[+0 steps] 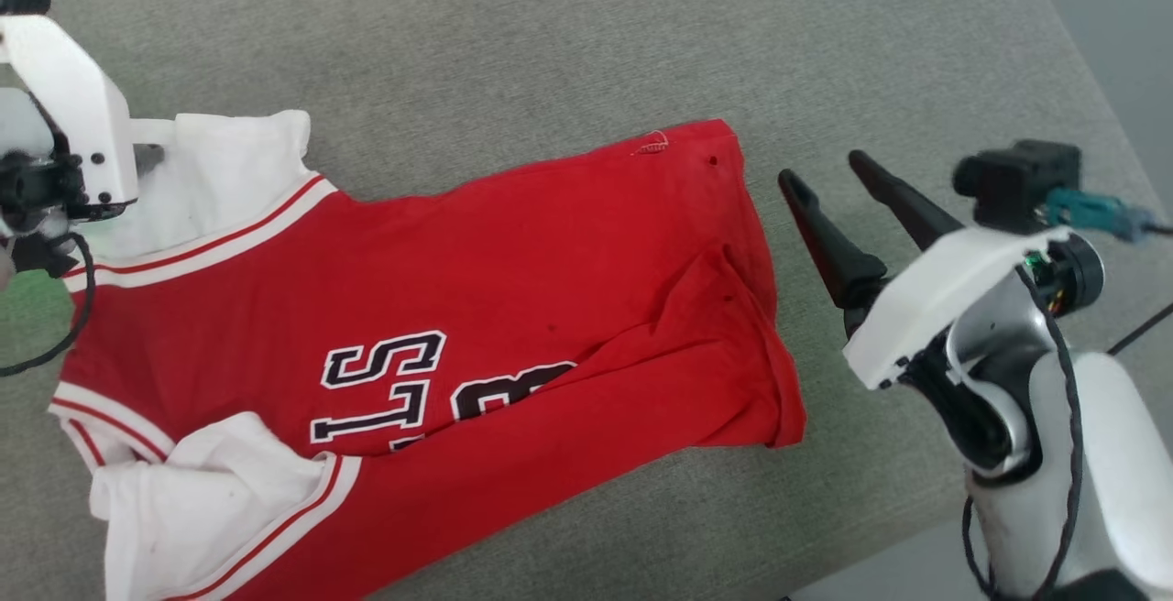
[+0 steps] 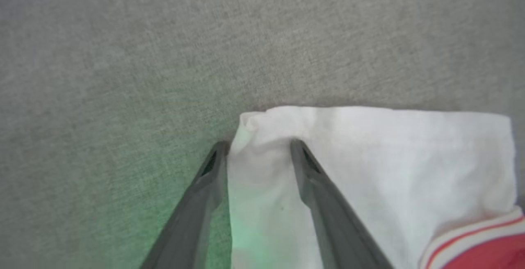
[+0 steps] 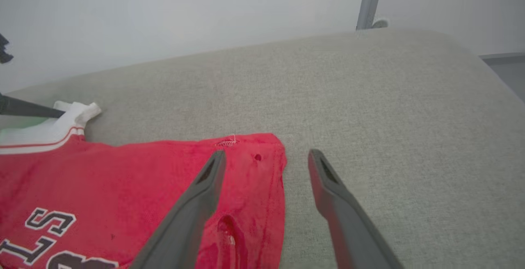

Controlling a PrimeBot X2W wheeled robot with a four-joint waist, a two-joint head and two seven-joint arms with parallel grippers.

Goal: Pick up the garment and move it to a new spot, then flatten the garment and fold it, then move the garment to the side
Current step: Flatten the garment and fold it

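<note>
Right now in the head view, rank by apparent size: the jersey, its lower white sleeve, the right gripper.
1. jersey, by far the largest.
2. lower white sleeve.
3. right gripper, its two fingers looking smallest, though nearness to the camera may inflate them.

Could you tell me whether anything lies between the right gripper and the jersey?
Nothing visible does. The right gripper hangs open beside the hem end of the garment, and between them lies bare grey cushion.

Bright even light, soft wrist-view blur
</note>
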